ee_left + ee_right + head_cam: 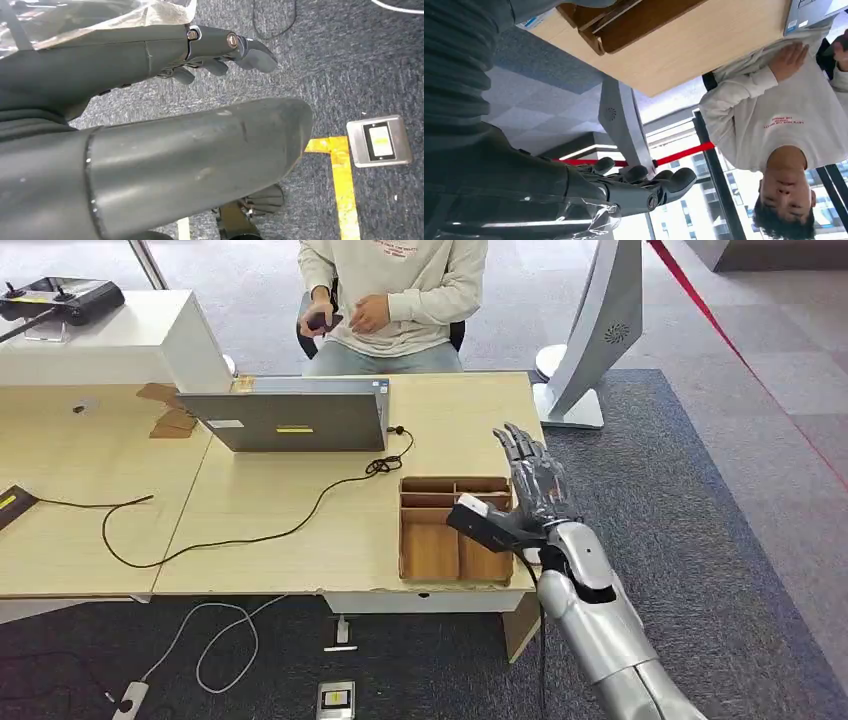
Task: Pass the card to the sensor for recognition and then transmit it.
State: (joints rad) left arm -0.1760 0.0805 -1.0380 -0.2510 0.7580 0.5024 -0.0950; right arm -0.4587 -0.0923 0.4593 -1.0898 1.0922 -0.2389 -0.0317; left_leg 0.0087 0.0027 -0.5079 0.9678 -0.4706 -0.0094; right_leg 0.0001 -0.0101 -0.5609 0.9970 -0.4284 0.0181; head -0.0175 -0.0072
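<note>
Hovering above the wooden tray (430, 552) at the desk (300, 510) edge, the robot's right hand (532, 485) was raised with fingers spread, holding nothing. The left hand (220, 50) hung over carpet, fingers loosely extended and empty. No card could be made out; the task appeared barely begun, as a seated person (400, 290) waited behind the laptop (290, 420).

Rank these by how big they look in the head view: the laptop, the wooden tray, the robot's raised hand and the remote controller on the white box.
1. laptop
2. wooden tray
3. remote controller and right hand: look similar, and the hand sits nearer the camera, so unranked.
</note>
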